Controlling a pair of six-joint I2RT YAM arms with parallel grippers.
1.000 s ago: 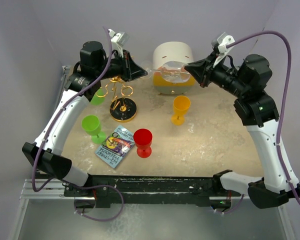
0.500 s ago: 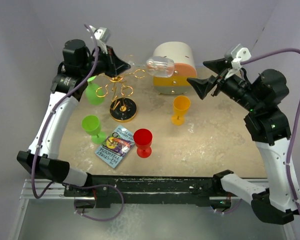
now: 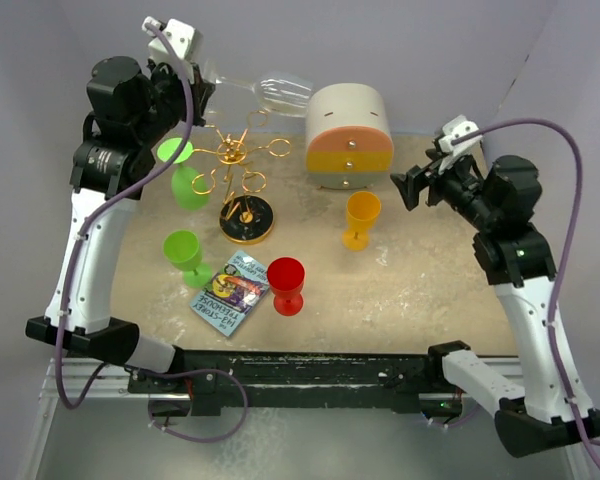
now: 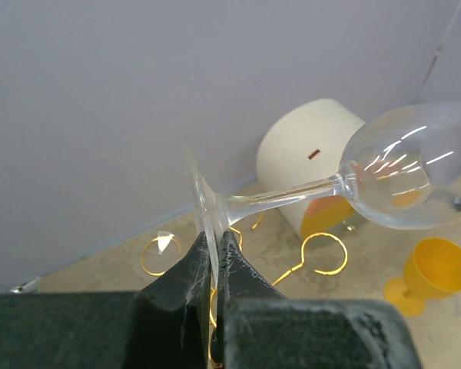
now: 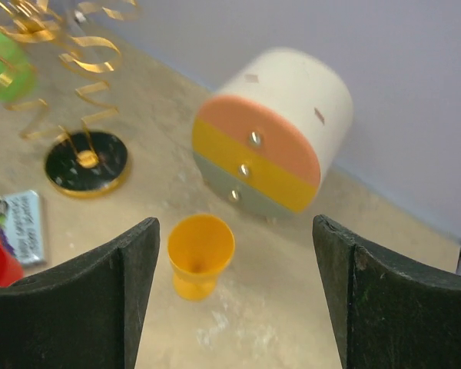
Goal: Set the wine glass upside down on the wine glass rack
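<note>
The clear wine glass (image 3: 280, 88) lies nearly level in the air, high above the table, bowl pointing right toward the drawer box. My left gripper (image 3: 204, 78) is shut on the rim of its round foot. In the left wrist view the foot (image 4: 202, 207) is pinched between the black fingers (image 4: 177, 277), with stem and bowl (image 4: 411, 165) stretching right. The gold wine glass rack (image 3: 242, 155) stands below on its black round base (image 3: 247, 220), its loops (image 4: 323, 254) under the glass. My right gripper (image 3: 410, 185) is open and empty, right of the drawer box, with its fingers (image 5: 138, 261) wide apart.
A white-and-orange drawer box (image 3: 350, 135) sits at the back. An orange cup (image 3: 361, 218) stands below my right gripper. Two green cups (image 3: 185, 250) (image 3: 185, 180), a red cup (image 3: 286, 283) and a booklet (image 3: 230, 293) are left of centre.
My right gripper opened, let go of the wine glass and drew back right. My left arm carried the glass up and left, from beside the drawer box to above the rack.
</note>
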